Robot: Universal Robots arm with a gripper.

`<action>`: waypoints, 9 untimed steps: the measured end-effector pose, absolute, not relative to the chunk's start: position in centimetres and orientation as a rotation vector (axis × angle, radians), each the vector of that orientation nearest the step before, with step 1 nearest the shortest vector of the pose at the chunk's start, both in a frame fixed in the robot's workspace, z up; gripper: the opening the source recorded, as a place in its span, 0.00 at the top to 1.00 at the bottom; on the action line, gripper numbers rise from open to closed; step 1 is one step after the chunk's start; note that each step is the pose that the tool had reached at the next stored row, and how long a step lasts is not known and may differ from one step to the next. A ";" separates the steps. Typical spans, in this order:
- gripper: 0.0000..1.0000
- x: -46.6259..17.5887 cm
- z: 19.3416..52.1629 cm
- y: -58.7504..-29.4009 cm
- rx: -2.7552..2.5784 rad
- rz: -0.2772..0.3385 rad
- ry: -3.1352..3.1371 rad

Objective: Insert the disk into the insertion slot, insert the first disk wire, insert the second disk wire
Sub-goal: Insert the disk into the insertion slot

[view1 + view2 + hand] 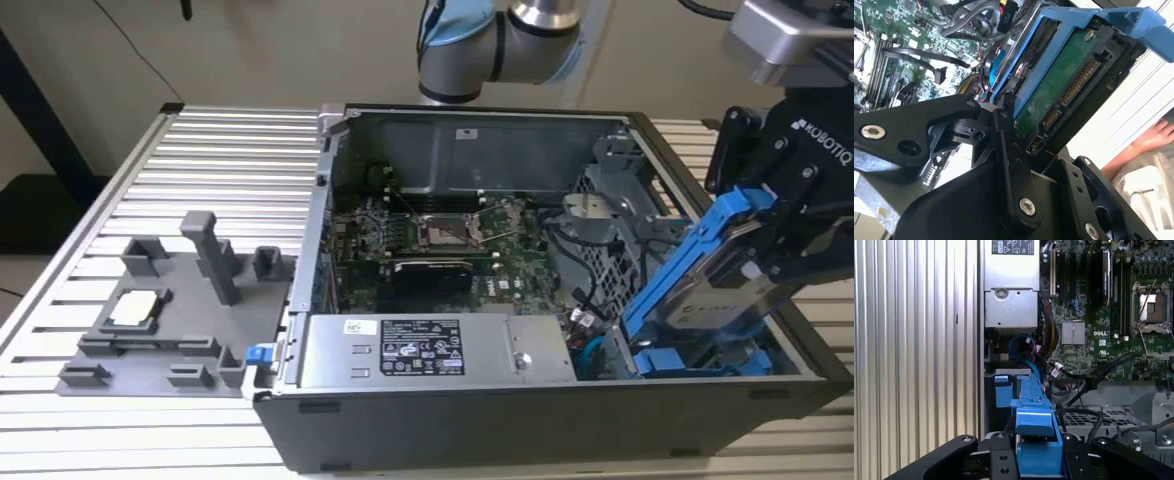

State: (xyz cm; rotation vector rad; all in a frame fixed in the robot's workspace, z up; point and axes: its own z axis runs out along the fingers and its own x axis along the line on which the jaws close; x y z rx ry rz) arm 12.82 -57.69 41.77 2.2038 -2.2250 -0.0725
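Observation:
My gripper (763, 275) is shut on the disk (705, 292), a silver drive in a bright blue carrier. It holds the disk tilted, upper end out over the case's wall at the exterior view's right, lower end down inside the open computer case. That lower end sits by the insertion slot (694, 362), a grey bay with blue parts in the case's near corner. In the second wrist view the disk (1064, 85) shows its green board and connector between the black fingers (1006, 150). The first wrist view has the carrier (1034, 412) edge-on. Blue and black wires (1021, 347) lie loose near the bay.
A grey power-supply box (400, 350) lies along the case's near wall, with the motherboard (441, 235) behind it. A grey fixture (160, 310) stands on the ribbed aluminium table (200, 150) at the exterior view's left. A person's hand (1156, 137) rests beside the case.

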 end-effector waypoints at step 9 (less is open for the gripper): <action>0.67 13.0 40.7 -57.7 2.200 -0.075 -2.229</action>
